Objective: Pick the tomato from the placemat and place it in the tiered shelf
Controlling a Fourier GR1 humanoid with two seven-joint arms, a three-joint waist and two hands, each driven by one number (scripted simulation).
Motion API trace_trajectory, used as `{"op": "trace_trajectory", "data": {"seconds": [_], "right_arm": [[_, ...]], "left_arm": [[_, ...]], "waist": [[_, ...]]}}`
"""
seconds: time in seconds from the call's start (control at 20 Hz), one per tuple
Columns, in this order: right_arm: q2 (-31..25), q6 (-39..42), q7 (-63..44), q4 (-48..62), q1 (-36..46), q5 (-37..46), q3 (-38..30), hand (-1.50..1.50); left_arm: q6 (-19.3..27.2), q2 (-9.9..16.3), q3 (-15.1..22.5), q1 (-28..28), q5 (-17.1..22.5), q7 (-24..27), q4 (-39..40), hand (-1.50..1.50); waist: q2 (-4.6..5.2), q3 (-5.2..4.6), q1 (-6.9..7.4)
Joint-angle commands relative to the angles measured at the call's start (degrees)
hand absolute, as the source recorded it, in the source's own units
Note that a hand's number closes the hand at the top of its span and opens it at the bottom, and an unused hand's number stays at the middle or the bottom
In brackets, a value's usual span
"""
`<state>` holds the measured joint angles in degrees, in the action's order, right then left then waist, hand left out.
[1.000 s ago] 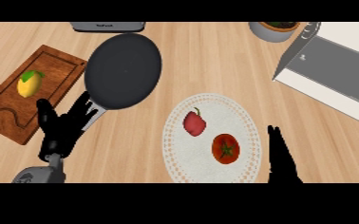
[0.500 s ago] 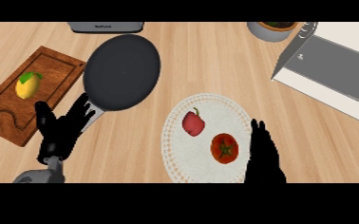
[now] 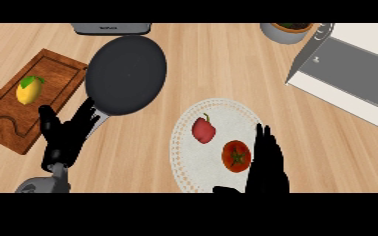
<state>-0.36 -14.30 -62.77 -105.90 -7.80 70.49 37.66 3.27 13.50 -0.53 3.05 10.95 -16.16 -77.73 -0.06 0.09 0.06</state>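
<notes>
Now the right hand point(image 3: 267, 161) is standing just beside the tomato point(image 3: 236, 156) on the placemat point(image 3: 229, 111), fingers straight, holding nothing. Left hand point(image 3: 65, 135) is holding the pan by its handle.

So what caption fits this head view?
Right hand open beside the tomato on the placemat; left hand holds the pan's handle.

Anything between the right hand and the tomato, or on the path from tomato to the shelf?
Nothing visible. The right hand is right beside the tomato on the placemat. The red pepper lies up-left of it, off that line. Bare counter runs up-right to the tiered shelf.
</notes>
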Motion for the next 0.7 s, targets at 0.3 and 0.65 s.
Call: {"op": "trace_trajectory", "data": {"seconds": [0.3, 0.65], "right_arm": [[0.3, -3.2, -7.1, 7.3, 5.9, -0.4, -5.0, -1.5], [0.3, -13.0, 1.2, 13.1, 2.9, -0.4, -6.6, -1.5]], "left_arm": [[-2.5, 1.7, -2.7, -1.1, 0.6, -0.2, 0.3, 0.0], [0.6, -2.6, 0.5, 0.0, -3.0, -1.7, -0.8, 0.0]], "waist": [[0.09, -0.1, 0.03], [0.05, -0.08, -0.14]]}}
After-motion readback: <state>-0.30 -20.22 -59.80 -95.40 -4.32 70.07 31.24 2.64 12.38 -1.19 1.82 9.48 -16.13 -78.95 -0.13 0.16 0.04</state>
